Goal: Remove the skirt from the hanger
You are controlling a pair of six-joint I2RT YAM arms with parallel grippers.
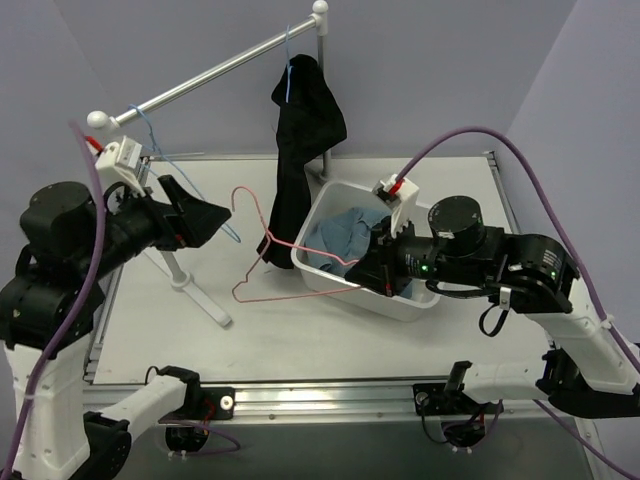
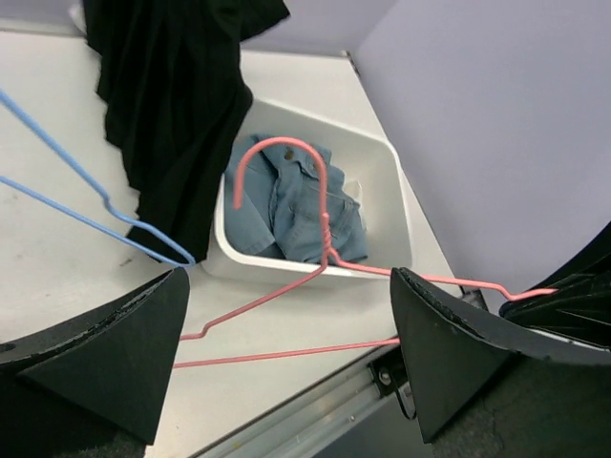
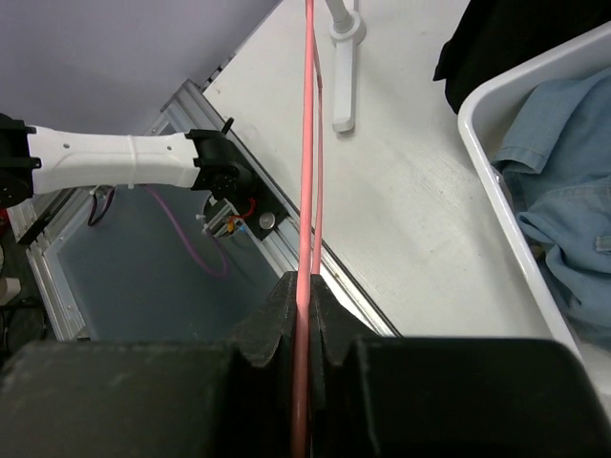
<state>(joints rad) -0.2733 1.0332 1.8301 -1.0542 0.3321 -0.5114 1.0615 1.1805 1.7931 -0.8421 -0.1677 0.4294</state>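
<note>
Black pleated cloth: the skirt hangs limp from the light-blue hanger on the rail, its hem beside the white tub. My left gripper is spread wide and holds nothing. My right gripper pinches the pink hanger. I judge the fabric soft and light, best taken at a low fold.

No legible text, label, brand or number in any view, possibly for blur.

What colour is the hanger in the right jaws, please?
Pink hanger, clearest in the right wrist view.
</note>
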